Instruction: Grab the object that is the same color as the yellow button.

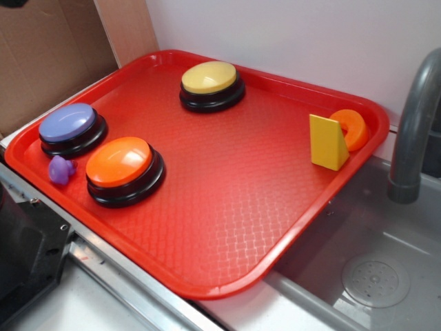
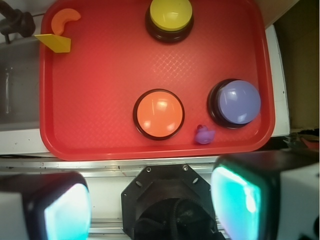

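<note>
The yellow wedge block [image 1: 328, 142] stands upright at the right edge of the red tray [image 1: 227, 227], touching or almost touching an orange crescent piece [image 1: 351, 128]. In the wrist view the wedge [image 2: 55, 42] sits at the tray's top left corner beside the crescent [image 2: 65, 20]. The yellow button [image 1: 210, 84] on its black base is at the tray's far side; it also shows at the top of the wrist view [image 2: 170, 16]. My gripper [image 2: 152, 205] is open and empty, held high over the robot base, off the tray's near edge. It is not in the exterior view.
An orange button [image 1: 122, 168] and a purple button [image 1: 70, 128] stand at the tray's left, with a small purple duck [image 1: 60, 169] between them. A grey sink with a faucet [image 1: 413, 131] lies right of the tray. Cardboard stands behind at the left.
</note>
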{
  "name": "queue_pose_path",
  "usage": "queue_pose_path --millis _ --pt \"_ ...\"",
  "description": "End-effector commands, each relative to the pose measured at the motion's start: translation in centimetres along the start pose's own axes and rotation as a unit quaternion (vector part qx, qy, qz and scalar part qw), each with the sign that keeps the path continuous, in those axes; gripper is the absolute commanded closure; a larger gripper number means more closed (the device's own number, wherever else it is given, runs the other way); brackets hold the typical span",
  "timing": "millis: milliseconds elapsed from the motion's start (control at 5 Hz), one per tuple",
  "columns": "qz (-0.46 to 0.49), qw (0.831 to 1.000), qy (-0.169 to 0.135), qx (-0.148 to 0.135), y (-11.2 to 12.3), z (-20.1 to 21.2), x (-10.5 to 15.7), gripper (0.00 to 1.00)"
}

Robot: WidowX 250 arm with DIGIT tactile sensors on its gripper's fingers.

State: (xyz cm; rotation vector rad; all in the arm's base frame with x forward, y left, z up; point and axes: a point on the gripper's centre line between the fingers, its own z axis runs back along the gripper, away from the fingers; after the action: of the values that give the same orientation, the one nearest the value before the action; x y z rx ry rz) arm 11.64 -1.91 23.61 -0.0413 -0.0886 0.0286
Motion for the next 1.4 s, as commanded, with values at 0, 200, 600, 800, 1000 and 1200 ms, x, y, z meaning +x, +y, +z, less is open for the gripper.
queue_pose_path --millis 0,200,600,800,1000,1200 --pt "0.0 1.0 0.0 0.0 0.0 0.0 0.0 0.0" --pt "-0.062 0.998 -0.003 0.018 -0.5 -0.5 1.5 0.0" --pt "-0.257 0.966 0.007 0.041 -3.6 -4.0 7.6 0.0" --pt "-0.322 0.945 0.02 0.052 -5.3 -6.0 10.0 0.0" --pt "-0.391 0.919 0.019 0.047 -7.0 -7.7 11.9 0.0" --pt "-0.476 0.879 0.004 0.034 -9.1 -10.6 13.8 0.0"
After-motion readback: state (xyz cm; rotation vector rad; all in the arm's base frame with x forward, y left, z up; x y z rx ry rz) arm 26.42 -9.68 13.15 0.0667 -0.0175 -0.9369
